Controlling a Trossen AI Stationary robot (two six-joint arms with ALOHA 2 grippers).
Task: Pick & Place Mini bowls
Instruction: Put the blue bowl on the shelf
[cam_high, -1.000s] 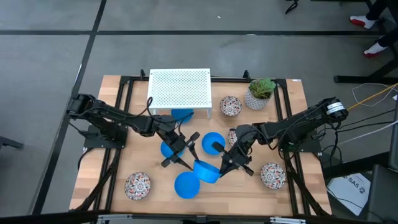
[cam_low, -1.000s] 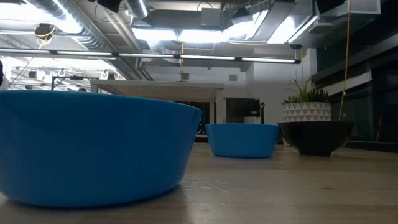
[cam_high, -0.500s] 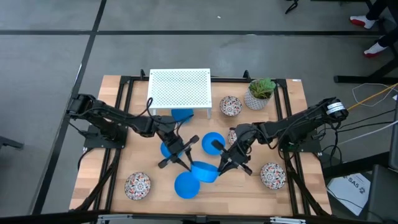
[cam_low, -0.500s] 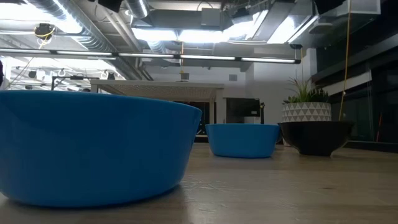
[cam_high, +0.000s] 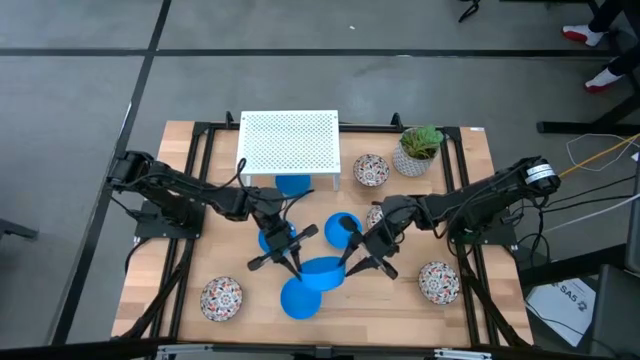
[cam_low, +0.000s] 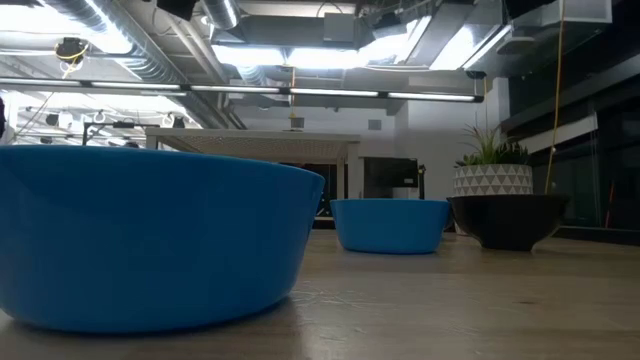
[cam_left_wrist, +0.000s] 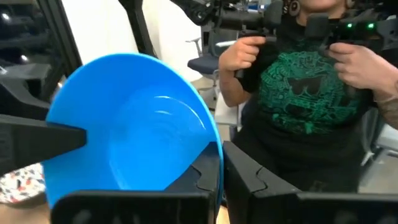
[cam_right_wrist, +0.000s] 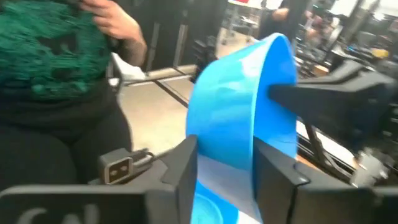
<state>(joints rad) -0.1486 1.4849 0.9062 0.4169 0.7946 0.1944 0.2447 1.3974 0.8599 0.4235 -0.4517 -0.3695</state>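
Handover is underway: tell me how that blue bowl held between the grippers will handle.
The blue bowl looks rigid: its thin rim keeps shape in the shut left gripper. Its glossy surface may slip. Gripped at one edge and tilted, it could swing once the right gripper, jaws apart, lets go.

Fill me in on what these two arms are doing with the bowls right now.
The arms are passing one blue bowl between them at mid-table. The left gripper has shut on the bowl's rim, and the right gripper has its fingers spread either side of the opposite rim, so it appears to be letting go. Another blue bowl sits on the table just in front of them, and patterned bowls wait at the table's corners. A person in a green-printed shirt stands beyond the table.
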